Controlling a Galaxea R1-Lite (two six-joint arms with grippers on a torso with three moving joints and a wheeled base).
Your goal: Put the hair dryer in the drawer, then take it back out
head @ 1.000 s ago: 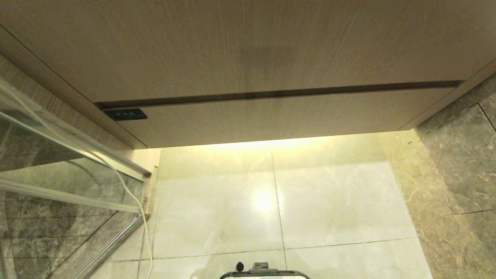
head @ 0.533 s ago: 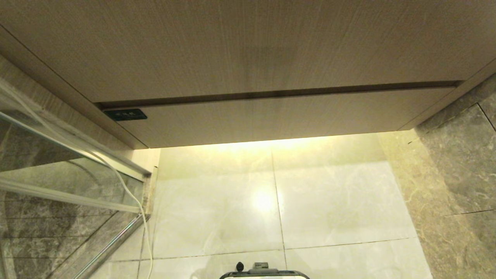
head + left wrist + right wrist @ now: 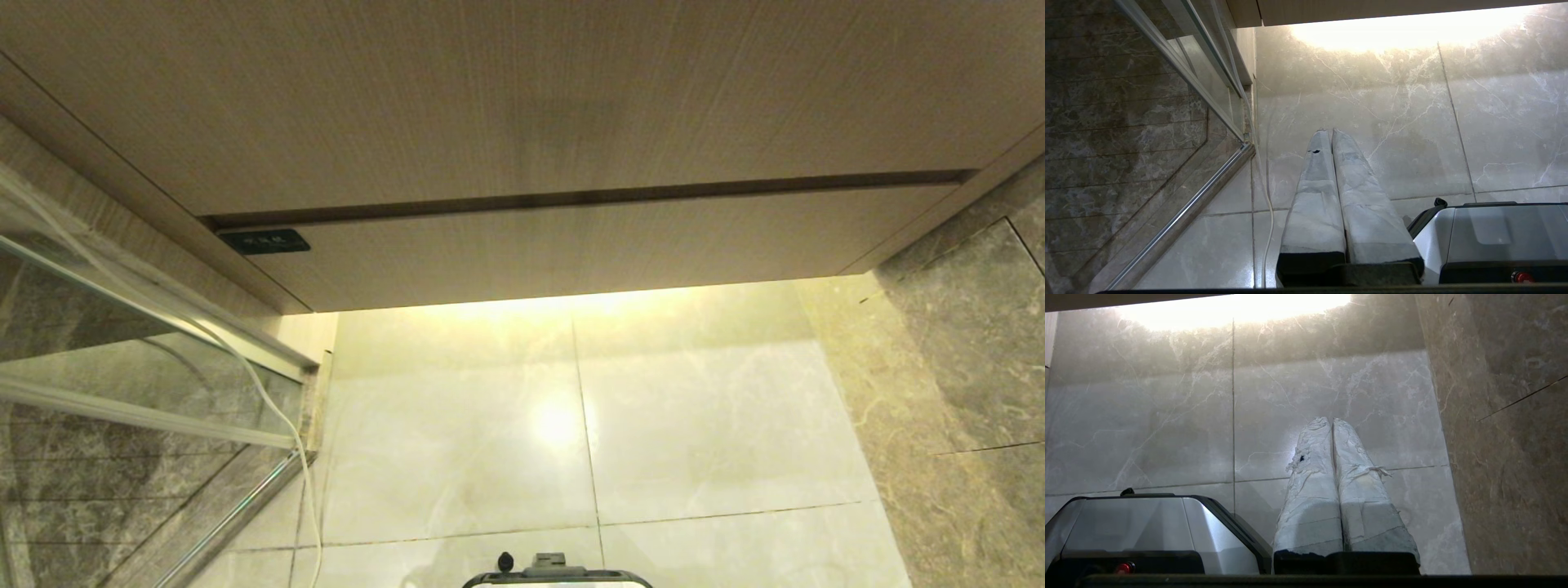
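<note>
So the head view is mostly cabinet: a wide, shallow pale wood-grain drawer [image 3: 588,245] with a flat handleless front runs across the middle of the frame, pushed fully in, with a thin dark gap along its top edge. Above it a taller panel of the same fine-grained wood [image 3: 522,98] fills the whole upper part. A small black rectangular label [image 3: 264,241] sits at the drawer's upper left corner. The white hair dryer isn't visible in any view, so I can't tell where it is.

Under the drawer a warm strip of light washes over glossy cream marble floor tiles [image 3: 694,425] with thin grout lines. A rougher grey-brown stone wall [image 3: 971,392] fills the right of the frame. Lower left there's a glass shower panel in a metal frame [image 3: 147,408], with a thin white cable [image 3: 277,416] trailing down past it.

The left gripper [image 3: 1329,131] hangs over the tiles near the glass, its two long fingers [image 3: 1314,192] wrapped in pale tape and pressed flat together, nothing in them. The right gripper [image 3: 1330,420] is the same deal next to the stone wall: frayed taped fingers [image 3: 1359,486] fully together, empty. The robot's smooth silver-grey base [image 3: 1147,522] shows in the lower corner of both wrist views
</note>
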